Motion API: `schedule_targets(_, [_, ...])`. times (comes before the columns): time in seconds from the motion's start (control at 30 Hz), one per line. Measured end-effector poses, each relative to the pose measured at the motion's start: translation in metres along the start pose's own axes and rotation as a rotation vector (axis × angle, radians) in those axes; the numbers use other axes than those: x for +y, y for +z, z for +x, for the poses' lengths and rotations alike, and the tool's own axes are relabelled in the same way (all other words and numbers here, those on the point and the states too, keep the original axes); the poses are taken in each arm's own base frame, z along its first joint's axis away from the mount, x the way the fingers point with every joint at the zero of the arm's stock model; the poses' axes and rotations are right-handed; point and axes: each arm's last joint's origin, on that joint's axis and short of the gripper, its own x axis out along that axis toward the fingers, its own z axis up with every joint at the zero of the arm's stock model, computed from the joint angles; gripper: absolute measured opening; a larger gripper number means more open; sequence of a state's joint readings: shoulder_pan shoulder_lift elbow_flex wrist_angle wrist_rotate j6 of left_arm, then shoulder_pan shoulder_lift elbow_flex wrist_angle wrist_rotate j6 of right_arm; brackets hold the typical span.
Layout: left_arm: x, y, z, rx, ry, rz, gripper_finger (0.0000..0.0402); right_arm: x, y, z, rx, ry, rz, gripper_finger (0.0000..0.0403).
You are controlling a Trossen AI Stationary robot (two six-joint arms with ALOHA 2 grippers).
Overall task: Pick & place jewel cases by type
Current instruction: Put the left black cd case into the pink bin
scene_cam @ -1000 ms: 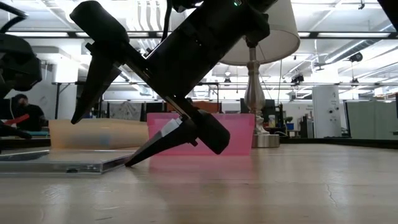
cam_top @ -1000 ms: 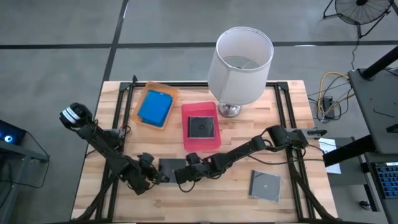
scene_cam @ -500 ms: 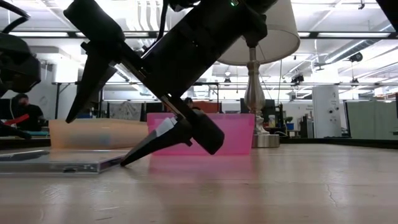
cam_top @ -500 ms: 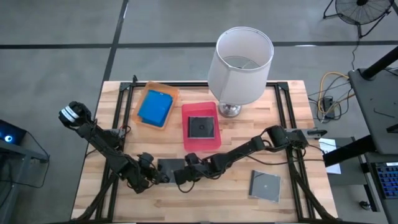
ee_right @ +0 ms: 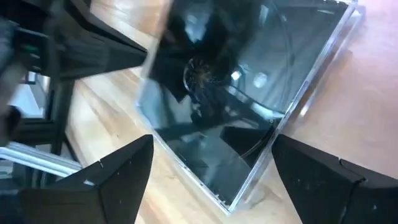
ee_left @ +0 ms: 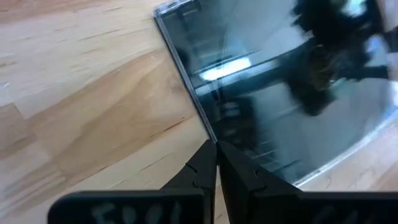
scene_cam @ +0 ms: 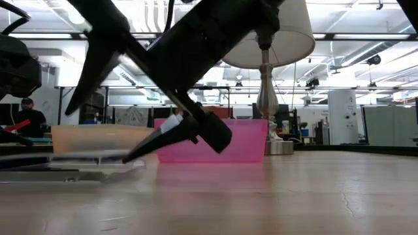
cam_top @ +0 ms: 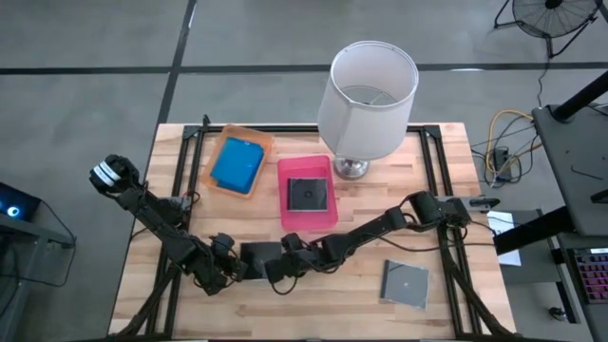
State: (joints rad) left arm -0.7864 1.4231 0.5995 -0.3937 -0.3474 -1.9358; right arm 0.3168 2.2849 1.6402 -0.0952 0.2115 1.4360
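1. At the front of the pale wooden slatted table (cam_top: 446, 309), a dark grey, clear-lidded square jewel case (cam_top: 256, 256) lies flat between the two grippers, one from either side along the table's width.
2. The left gripper (ee_left: 216, 152) has its two dark fingers pressed together, tips touching the case's near edge; it holds nothing. The case lies straight ahead of it.
3. The right gripper (ee_right: 208, 165) has its fingers spread wide, straddling the opposite edge of the same case, not yet closed on it. This arm looks the likelier one to lift, while the left one seems to be bracing or prising the edge.
4. In the low view the case's edge nearest the right gripper appears slightly raised, though that is hard to confirm.
5. A second grey-clear square case (cam_top: 405, 283) lies well apart, towards the right front corner.
6. Farther back, a pink rectangular tray (cam_top: 285, 214) holds a dark square case (cam_top: 307, 195); beside it a translucent orange tray (cam_top: 215, 149) holds a bright blue rectangular case (cam_top: 237, 165).
7. A white-shaded table lamp (cam_top: 370, 90) stands at the rear edge.
8. Beyond lies a fluorescent-lit workshop, a person (scene_cam: 27, 117) seated far left.
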Motion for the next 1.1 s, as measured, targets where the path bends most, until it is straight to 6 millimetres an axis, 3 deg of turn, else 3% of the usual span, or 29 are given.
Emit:
schedule_targets(0.23, [0.001,0.001,0.004,-0.015,-0.036,-0.015,0.0,0.022,0.006,-0.009,-0.027,0.145,-0.009,0.0318])
schedule_targets(0.8, [0.001,0.0,0.004,0.0,-0.052,-0.015,0.0,0.023,0.005,-0.01,-0.015,0.119,-0.027,0.0301])
schedule_targets(1.1, [0.0,-0.001,0.004,0.009,-0.062,-0.02,0.0,0.022,0.004,-0.01,-0.01,0.114,-0.02,0.0264])
